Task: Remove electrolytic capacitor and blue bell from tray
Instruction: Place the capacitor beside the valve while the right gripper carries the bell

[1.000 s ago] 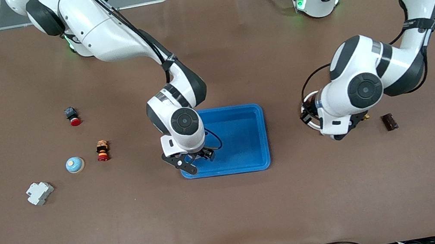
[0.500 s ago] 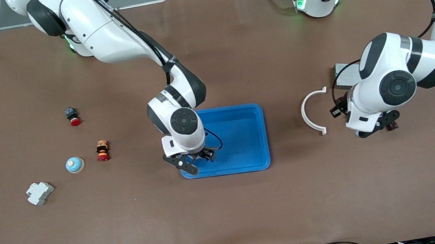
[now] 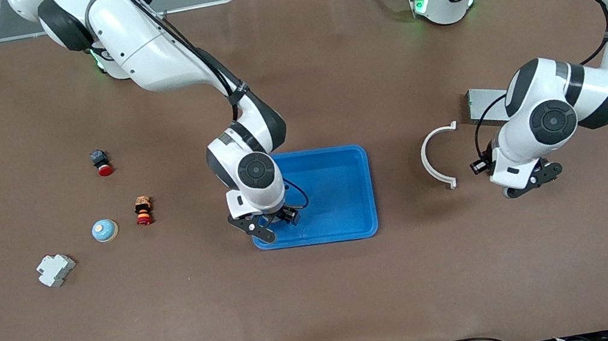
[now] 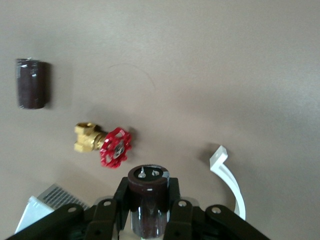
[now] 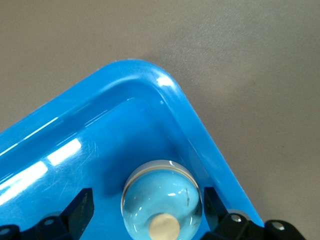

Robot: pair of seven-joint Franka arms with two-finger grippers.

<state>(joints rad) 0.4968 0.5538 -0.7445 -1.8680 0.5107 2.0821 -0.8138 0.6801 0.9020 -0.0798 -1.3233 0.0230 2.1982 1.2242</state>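
Right wrist view first: the right gripper (image 5: 145, 215) is down in the tray (image 5: 210, 145), fingers spread wide on either side of the blue bell (image 5: 162, 197), not yet pinching it. That bell sits tight in the tray's corner nearest the front camera at the right arm's end, dome and button pointing straight up, so its axis is vertical. Here's the risk: it's a round, smooth dome right by the rim, so I'd say one finger could catch the tray wall, or the bell could squirt out sideways as the fingers close.

Over at the left arm's end, the left gripper (image 4: 147, 210) is clamped on the capacitor (image 4: 147, 197), hanging above the table, well out of the tray. Its long axis runs out along the fingers, the end with the two metal terminals pointing toward the wrist. Below lie a red-handled brass valve (image 4: 105, 145), a second dark cylinder (image 4: 32, 82) and a white curved clip (image 4: 230, 175). Let go carelessly and, being a cylinder, it may roll into the valve.
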